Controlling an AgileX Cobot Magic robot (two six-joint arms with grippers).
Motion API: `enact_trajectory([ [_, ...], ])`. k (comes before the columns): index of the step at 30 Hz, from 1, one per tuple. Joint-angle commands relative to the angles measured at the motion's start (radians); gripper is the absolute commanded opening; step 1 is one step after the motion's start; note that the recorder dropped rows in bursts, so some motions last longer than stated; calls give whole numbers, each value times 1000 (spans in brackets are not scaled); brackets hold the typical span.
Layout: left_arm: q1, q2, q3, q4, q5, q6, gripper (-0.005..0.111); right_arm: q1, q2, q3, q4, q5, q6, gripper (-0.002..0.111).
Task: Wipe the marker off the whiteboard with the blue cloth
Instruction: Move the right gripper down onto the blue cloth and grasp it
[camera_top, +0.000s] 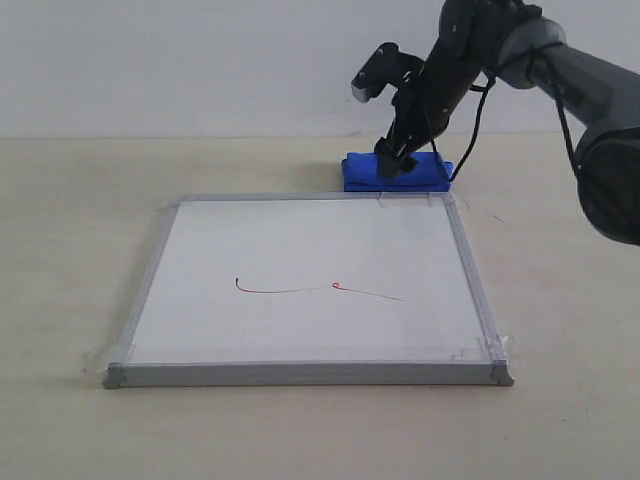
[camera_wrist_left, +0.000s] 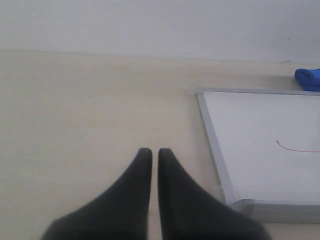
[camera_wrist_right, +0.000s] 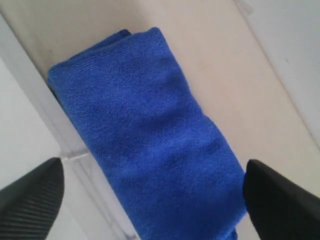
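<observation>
I see right end effector (camera_wrist_right: 152, 195) spread wide, straddling blue cloth (camera_wrist_right: 145, 135) just beside whiteboard (camera_top: 310, 240) frame; contact unclear. Left end effector (camera_wrist_left: 155, 162) narrow, nearly closed, over worktop (camera_wrist_left: 75, 110).

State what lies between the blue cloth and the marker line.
Exterior view: only the whiteboard frame and bare board surface separate the blue cloth from the marker line.

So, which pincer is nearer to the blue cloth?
Right. The right pincer hangs open directly over the blue cloth. The left pincer is shut above the table, outside the whiteboard, far from the cloth.
</observation>
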Motion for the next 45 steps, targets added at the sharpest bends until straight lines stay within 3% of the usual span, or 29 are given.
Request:
enact_trajectory([
  [1,-2,-4,-3,-1,-10,1,4,-2,26,-5,67,-51,-5,86],
  [16,-2,-4,-3,-1,-10,1,4,-2,98,-5,79,-163,-20,86],
  [36,-2,-4,-3,-1,-10,1,4,-4,117,-5,-25,-203,106,86],
  [42,-2,-4,-3,-1,-10,1,4,-4,118,-5,-92,-183,141,68],
  [45,-2,-4,-3,-1,-10,1,4,-4,118,-5,-96,-181,137,66],
])
